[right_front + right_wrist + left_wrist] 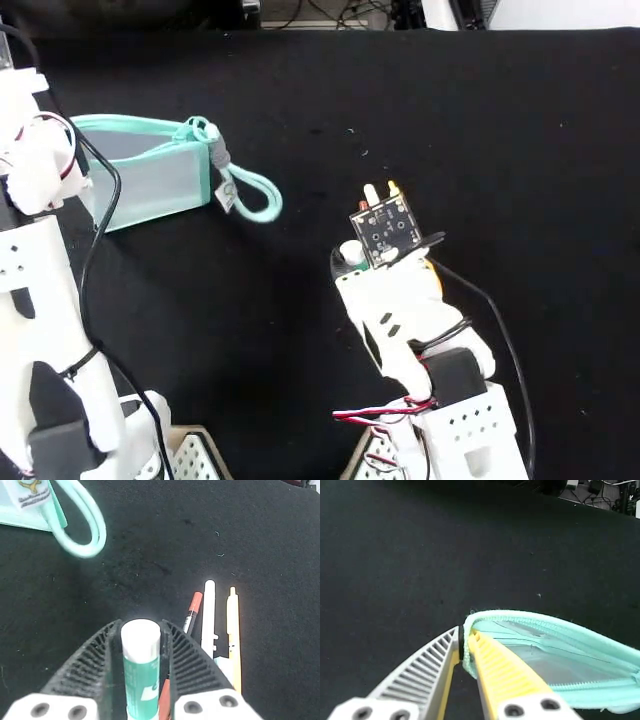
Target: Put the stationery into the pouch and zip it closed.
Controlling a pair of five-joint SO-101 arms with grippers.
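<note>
The mint-green pouch is held up over the far left of the black table with its zipper open. My left gripper is shut on the pouch's end rim, pinched between a grey finger and a yellow finger. My right gripper is shut on a glue stick with a white cap and green body, and this cap peeks out beside the wrist board. Just beyond lie a red pen, a white pen and a yellow pen.
The pouch's looped wrist strap trails toward the right arm, with a small tag at its base. Cables run along both arms. The arm bases stand at the near edge.
</note>
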